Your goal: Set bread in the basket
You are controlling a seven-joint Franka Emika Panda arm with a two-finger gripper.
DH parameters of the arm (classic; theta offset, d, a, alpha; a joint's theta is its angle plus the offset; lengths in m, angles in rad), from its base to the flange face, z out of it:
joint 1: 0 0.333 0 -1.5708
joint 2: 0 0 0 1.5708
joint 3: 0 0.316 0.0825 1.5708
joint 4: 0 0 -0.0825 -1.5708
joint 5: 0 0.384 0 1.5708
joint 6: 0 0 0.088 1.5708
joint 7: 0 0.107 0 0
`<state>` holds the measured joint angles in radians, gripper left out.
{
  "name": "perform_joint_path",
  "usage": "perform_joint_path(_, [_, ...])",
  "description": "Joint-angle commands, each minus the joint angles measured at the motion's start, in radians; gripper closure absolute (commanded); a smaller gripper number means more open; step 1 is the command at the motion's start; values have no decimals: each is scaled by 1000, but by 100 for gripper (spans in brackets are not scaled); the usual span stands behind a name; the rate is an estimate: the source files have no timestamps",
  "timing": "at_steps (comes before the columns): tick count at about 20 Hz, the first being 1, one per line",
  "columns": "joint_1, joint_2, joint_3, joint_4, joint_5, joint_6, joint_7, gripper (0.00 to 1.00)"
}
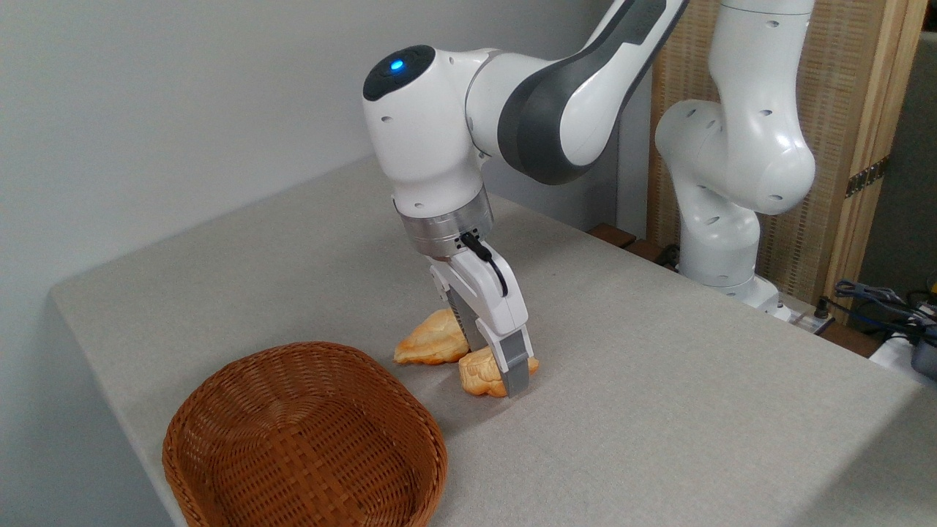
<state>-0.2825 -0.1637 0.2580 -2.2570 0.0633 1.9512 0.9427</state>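
Straddling the bread [479, 375] beside the basket [219, 410], your claw [505, 366] stands down around it; whether it grips cannot be told.

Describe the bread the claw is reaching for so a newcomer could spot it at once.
Start at the brown wicker basket at the table's near left. Just right of its far rim lie two golden breads, and the bun sits under the claw. It is small, thick and lobed, unlike the flatter braided bread behind it.

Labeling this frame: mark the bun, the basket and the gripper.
bun [479, 375]: fixed camera, its exposed left side.
basket [219, 388]: fixed camera, upper-left rim.
gripper [505, 369]: fixed camera, between the fingertips, at the bun.
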Motion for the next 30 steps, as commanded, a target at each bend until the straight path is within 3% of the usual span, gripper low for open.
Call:
perform_joint_path(1, [-6, 0, 7, -6, 23, 18, 10, 48])
perform_joint_path(11, [-4, -26, 12, 14, 20, 5, 7, 45])
perform_joint_path(15, [-3, -53, 12, 62, 3, 0, 5, 45])
perform_joint_path(19, [-4, -42, 12, 140, -51, 35, 5, 44])
perform_joint_path(22, [-3, -25, 12, 152, -53, 149, 4, 39])
perform_joint_path(23, [-3, -14, 12, 151, -53, 197, -4, 32])
perform_joint_path(27, [-3, 36, 12, 151, -54, 309, -47, 27])
perform_joint_path(29, [-3, 68, 12, 152, -79, 388, -97, 22])
perform_joint_path(30, [-3, 90, 12, 152, -101, 423, -117, 15])
